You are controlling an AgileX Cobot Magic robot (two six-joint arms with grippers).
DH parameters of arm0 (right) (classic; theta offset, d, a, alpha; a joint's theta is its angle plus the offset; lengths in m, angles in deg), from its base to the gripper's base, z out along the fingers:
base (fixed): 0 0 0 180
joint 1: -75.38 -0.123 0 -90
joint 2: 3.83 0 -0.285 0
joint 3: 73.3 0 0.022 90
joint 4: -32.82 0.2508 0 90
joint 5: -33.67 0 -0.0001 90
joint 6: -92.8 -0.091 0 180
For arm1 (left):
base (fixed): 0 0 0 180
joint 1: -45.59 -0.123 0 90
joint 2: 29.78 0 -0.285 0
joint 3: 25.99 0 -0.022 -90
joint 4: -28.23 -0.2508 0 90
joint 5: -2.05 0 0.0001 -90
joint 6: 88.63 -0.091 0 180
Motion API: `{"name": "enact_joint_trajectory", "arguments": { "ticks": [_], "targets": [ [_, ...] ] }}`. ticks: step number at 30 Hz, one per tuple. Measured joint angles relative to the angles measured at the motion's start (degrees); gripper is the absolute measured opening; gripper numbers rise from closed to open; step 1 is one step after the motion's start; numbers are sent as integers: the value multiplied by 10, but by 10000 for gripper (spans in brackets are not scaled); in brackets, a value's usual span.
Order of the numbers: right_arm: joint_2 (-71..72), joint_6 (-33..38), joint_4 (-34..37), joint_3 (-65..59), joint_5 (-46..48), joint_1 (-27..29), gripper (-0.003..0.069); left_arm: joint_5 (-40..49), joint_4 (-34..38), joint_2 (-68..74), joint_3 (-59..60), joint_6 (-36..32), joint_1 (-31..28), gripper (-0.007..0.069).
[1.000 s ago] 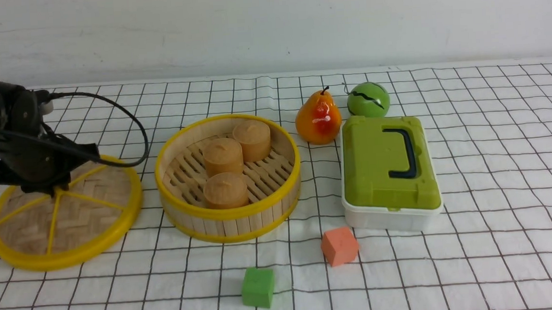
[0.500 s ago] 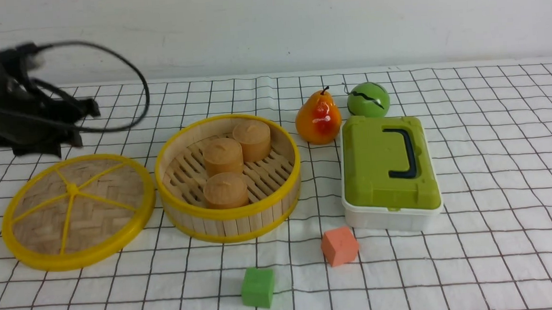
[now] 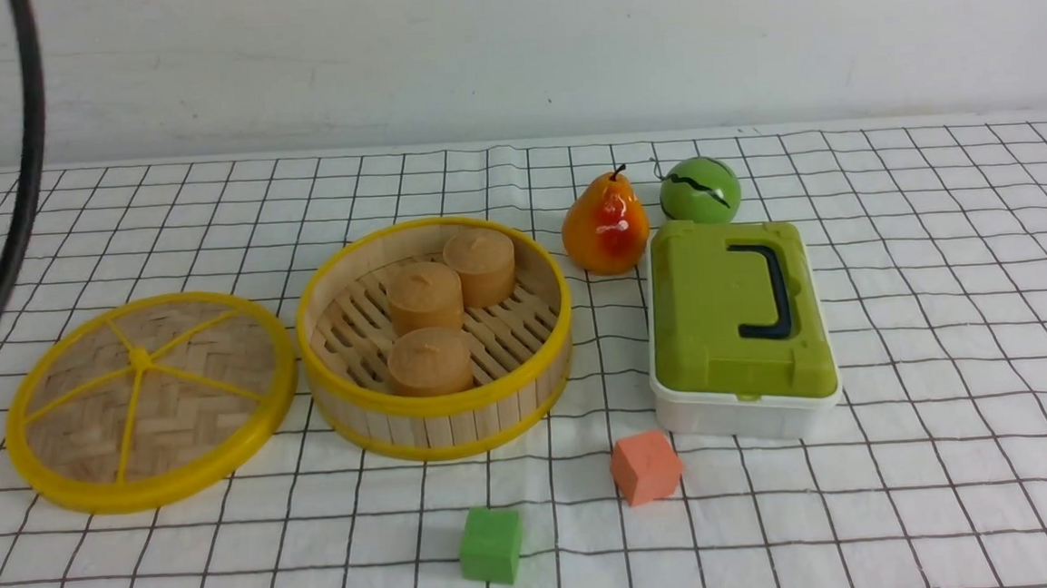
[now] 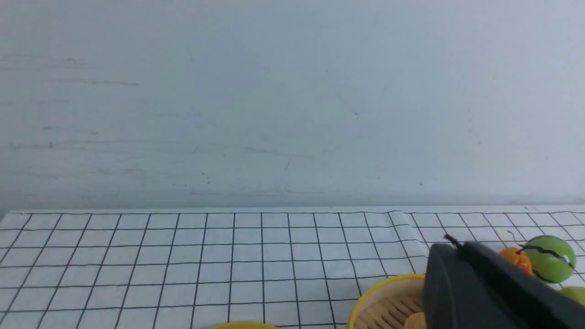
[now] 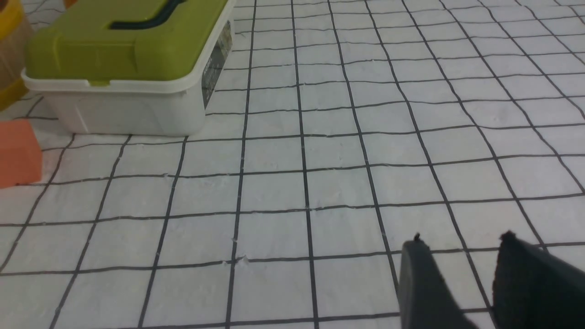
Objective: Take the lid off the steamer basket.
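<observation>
So the left claw [image 4: 457,256] is hanging up off the bench [image 3: 925,324], fingers together with nothing between them, and its wrist camera is looking mostly at the wall. From the front I'm only seeing a dark cable [image 3: 26,179] curving down at the far left, so I can't tell you how the rest of that arm is bending. The right claw [image 5: 457,278] is showing only in its own wrist view, fingers standing apart over bare grid.

The lid [image 3: 153,403] is lying flat on the left part of the bench, spokes up, just beside the steamer basket [image 3: 435,336]. The basket is sitting open with three brown buns [image 3: 430,361] on its slats. Its right edge is leaving a narrow strip before the white box [image 3: 740,415] with the green lid [image 3: 729,309], and a pear [image 3: 606,223] and a green ball [image 3: 700,190] are crowding the back there. An orange block [image 3: 646,467] is sitting in front of the box, and a green block [image 3: 491,545] is nearer the front edge of the view. Right of the box there's a wide open stretch.

The bench is wearing a white covering with dark grid lines, a bit wavy in places, and a plain pale wall [image 3: 509,49] is standing behind it.
</observation>
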Motion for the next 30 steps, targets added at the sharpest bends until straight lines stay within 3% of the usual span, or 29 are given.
{"name": "enact_joint_trajectory", "arguments": {
  "ticks": [4,8,20,30],
  "targets": [
    [0,0,0,0,0,0,240,-33,93,-99,132,-86,0,-13],
    [0,0,0,0,0,0,240,-24,130,-161,217,-129,0,-13],
    [0,0,0,0,0,0,240,-5,135,-204,384,-138,6,-13],
    [0,0,0,0,0,0,240,-123,148,-446,558,-138,67,-13]
  ]
}}
